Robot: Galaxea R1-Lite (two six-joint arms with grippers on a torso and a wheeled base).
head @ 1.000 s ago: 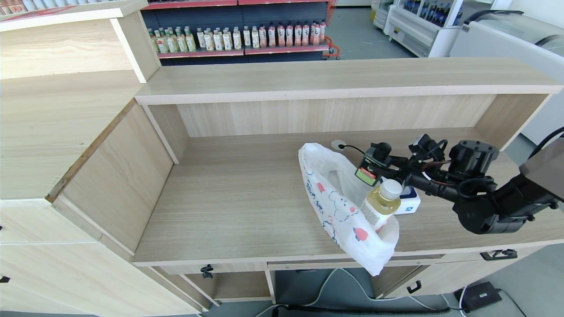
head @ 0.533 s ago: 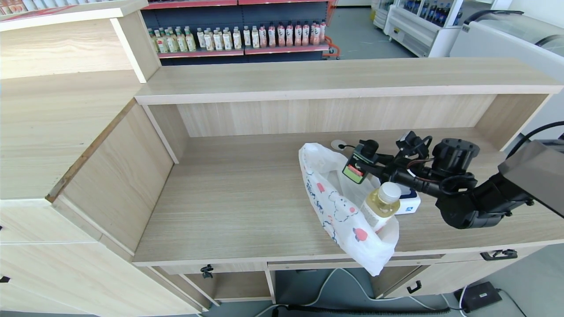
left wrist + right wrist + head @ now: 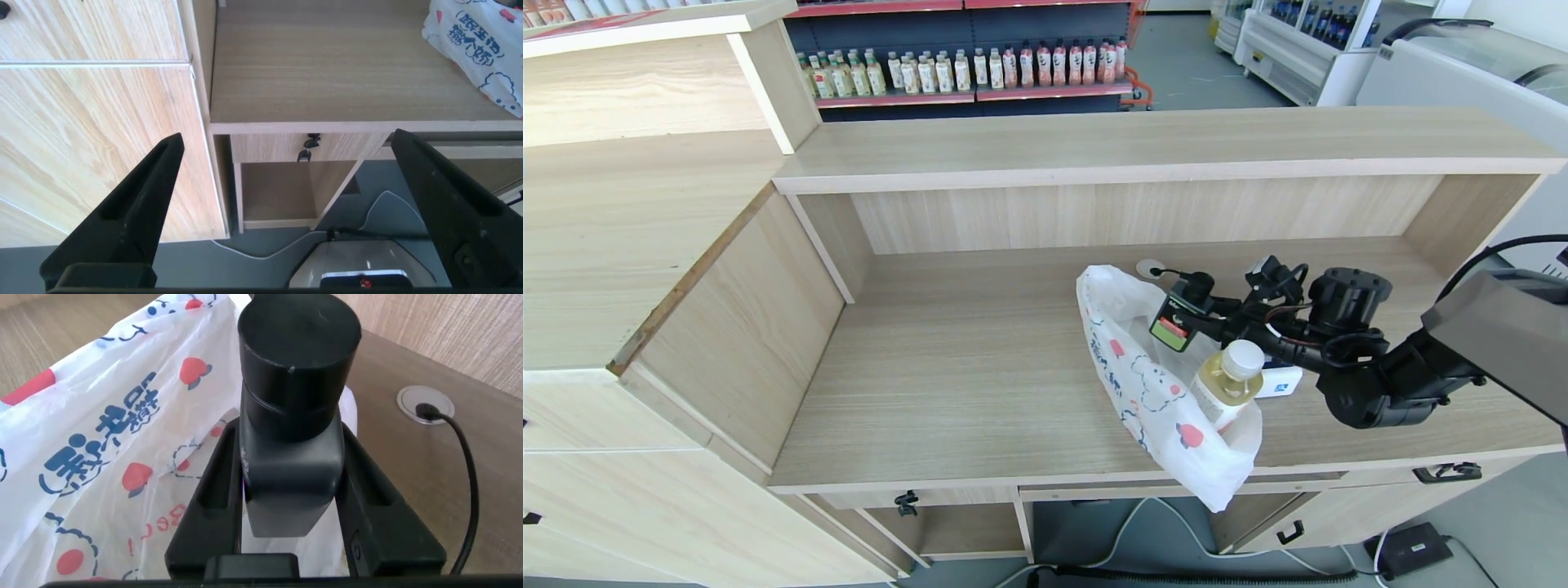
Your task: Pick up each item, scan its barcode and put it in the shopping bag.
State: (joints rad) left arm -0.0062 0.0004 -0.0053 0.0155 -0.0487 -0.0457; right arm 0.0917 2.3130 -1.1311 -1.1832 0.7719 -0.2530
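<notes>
A pale wood-grain laminate tabletop (image 3: 980, 384), smooth and matte, sits inside a checkout counter. On its right half lies a thin, crinkled white plastic shopping bag (image 3: 1152, 400) printed with red and blue cartoon shapes. Its mouth gapes open, and its lower end droops over the front edge of the tabletop.

A clear plastic bottle (image 3: 1227, 380) of pale yellow liquid, with a ribbed white screw cap and a paper label, leans at the bag's right edge. Its lower body is tucked into the crumpled film. Just beside it, on the robot's right, a small white box (image 3: 1281, 380) with a blue patch rests on the tabletop, partly hidden by the arm.

The right claw (image 3: 290, 482) is clenched around a black bottle (image 3: 1174, 317). This is a chunky bottle with a round cylindrical cap and a green-and-red face. It is held low at the bag's open mouth. A thin black cable (image 3: 466, 465) runs to a round grey grommet (image 3: 1150, 267) set in the tabletop behind the bag.

The left claw (image 3: 288, 139) hangs low in front of the counter, its two flat black fingers spread wide and holding nothing. It faces the light wood cabinet front and a drawer with a small dark handle (image 3: 308, 149).

Compared with a second ago, the right arm has carried the black bottle toward the robot's left. The black bottle has gone from beside the yellow bottle's cap to a spot at the bag's opening. The bag, yellow bottle and box have stayed where they were.
</notes>
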